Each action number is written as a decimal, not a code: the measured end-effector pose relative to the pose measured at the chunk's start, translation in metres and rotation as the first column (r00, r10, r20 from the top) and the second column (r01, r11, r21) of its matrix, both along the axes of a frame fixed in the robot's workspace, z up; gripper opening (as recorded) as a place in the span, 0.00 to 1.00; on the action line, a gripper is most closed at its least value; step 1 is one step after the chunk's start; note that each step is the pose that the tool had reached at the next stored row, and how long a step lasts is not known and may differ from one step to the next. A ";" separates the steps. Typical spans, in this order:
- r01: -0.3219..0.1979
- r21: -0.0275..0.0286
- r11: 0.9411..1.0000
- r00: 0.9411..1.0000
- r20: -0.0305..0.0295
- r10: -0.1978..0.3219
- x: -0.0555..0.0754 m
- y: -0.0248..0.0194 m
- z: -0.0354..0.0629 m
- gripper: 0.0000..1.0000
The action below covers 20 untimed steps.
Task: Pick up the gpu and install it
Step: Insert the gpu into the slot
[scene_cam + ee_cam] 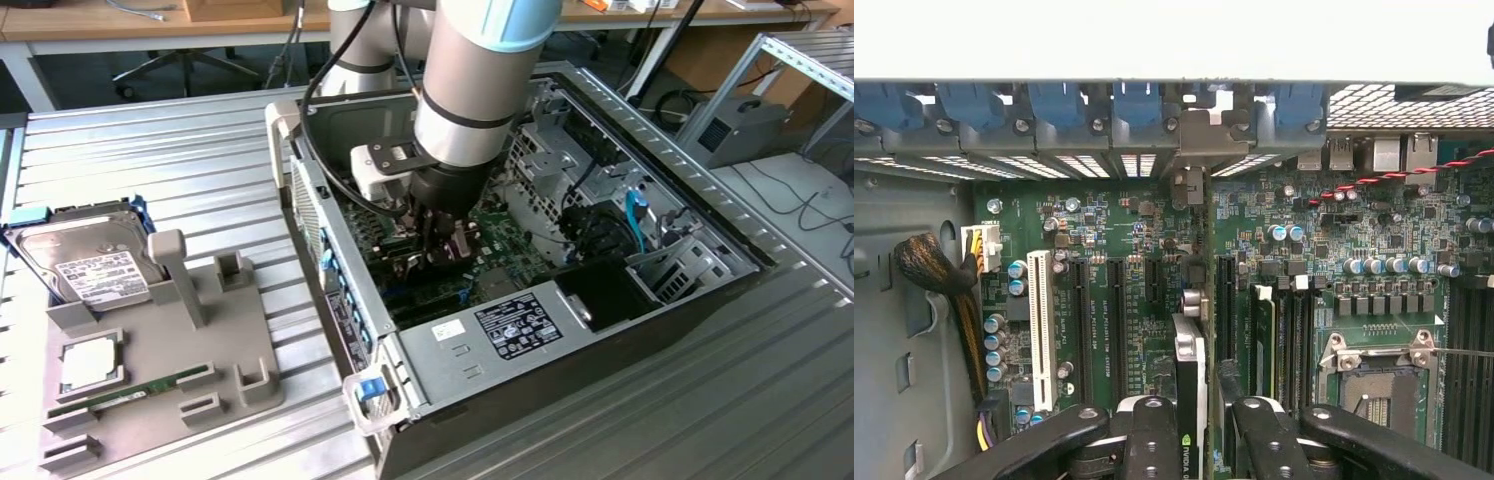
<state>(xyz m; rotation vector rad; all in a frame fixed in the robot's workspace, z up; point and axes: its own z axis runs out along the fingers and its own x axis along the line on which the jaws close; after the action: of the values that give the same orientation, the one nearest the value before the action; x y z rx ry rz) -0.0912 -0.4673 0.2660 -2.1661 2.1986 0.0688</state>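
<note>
Reaching down into the open computer case (441, 350), the gripper (1199, 440) grips the gpu (1192, 370) edge-on over the motherboard (1134, 250), apparently mid-install, with seating calling for the card's edge to align squarely with a slot.

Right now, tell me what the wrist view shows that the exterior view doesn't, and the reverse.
Wrist view alone: the white expansion slot and empty silver processor socket. Exterior view alone: the grey parts holder with the silver hard drive and slim green RAM stick, beside the open black computer case. Both: the thin black-faced gpu held edge-on in the jaws, over the green motherboard.
</note>
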 end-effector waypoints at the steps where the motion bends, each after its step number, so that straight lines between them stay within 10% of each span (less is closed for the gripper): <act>1: 0.000 0.000 1.000 1.000 0.000 0.000 0.000 0.0000 0.0000 0.26; 9: 0.000 0.000 1.000 1.000 -0.001 0.000 0.001 0.0000 0.0000 0.34; 16: 0.000 0.000 1.000 1.000 -0.023 0.000 0.016 0.0001 -0.0001 0.34; 20: 0.000 0.000 1.000 1.000 -0.025 0.000 0.018 0.0000 0.0000 0.34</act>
<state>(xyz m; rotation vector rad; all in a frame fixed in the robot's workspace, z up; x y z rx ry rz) -0.0737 -0.4673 0.2660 -2.1772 2.2118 0.0967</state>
